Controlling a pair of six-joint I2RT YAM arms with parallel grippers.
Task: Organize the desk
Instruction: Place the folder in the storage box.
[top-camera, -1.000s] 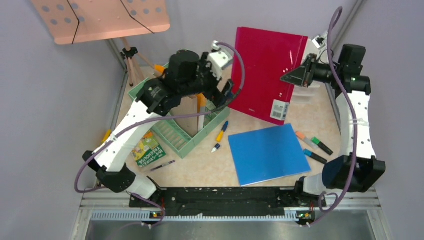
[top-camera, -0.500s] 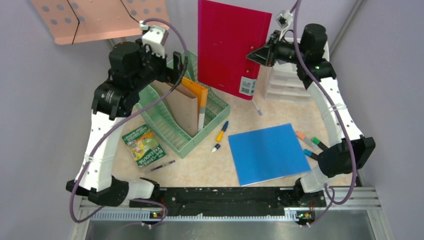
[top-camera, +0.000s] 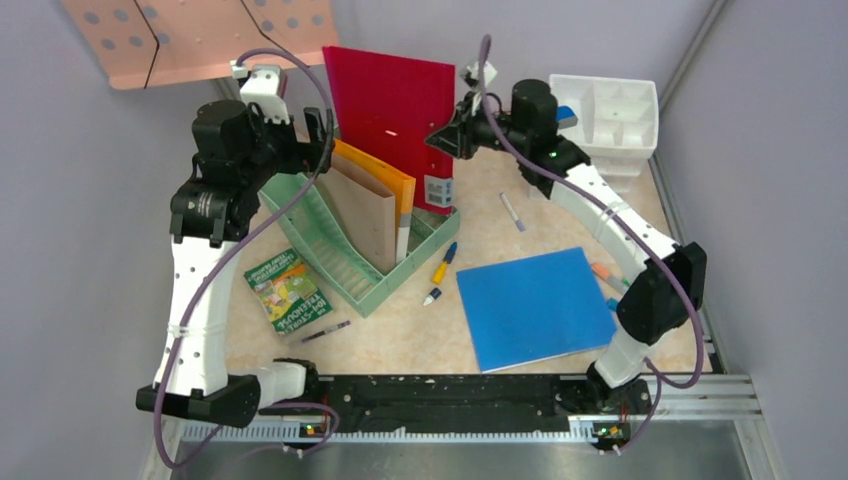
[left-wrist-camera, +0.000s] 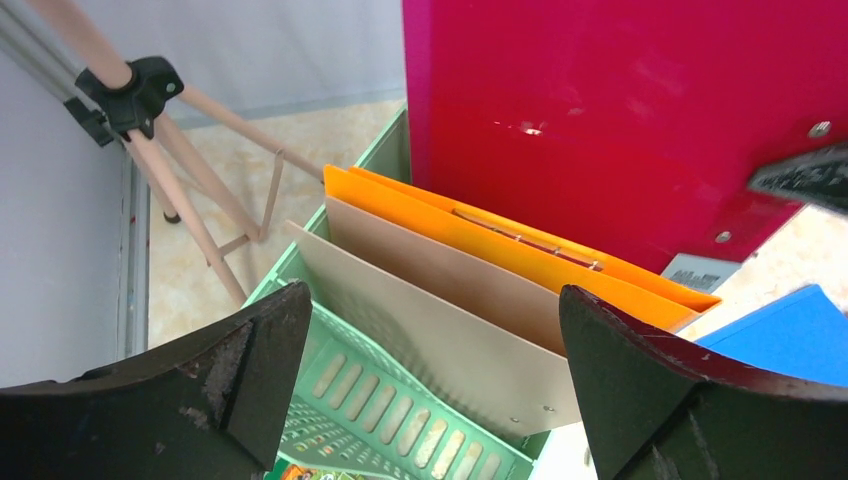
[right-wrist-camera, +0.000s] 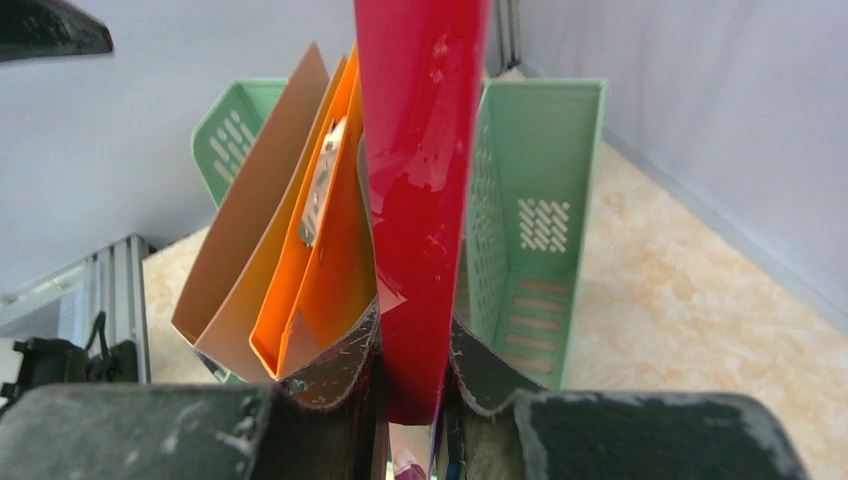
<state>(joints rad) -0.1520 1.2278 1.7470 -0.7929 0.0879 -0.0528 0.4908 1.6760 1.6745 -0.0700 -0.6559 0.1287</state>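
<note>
Your right gripper (right-wrist-camera: 412, 375) is clamped nearly shut on one edge of the red folder (right-wrist-camera: 420, 150), which it holds upright and edge-on over the green file rack (right-wrist-camera: 535, 200). Your left gripper (left-wrist-camera: 435, 310) has its jaws spread wide with nothing in them, and it hangs above the rack's other end, over the tan folder (left-wrist-camera: 440, 340).

The step in hand looks like seating the red folder in the rack's last slot, between the orange folder (right-wrist-camera: 320, 260) and the rack's end wall. Keep the folder vertical and bring it straight down. The orange folder leans toward the gap, so a tilt may catch its top edge or drag it along. I can't tell whether the red folder's lower edge has reached the rack's floor, so release only once it rests there. The free left gripper could steady the rack's standing folders if they shift.

The desk (top-camera: 420, 345) lies under the rack, well below the right gripper and not touched by it.
</note>
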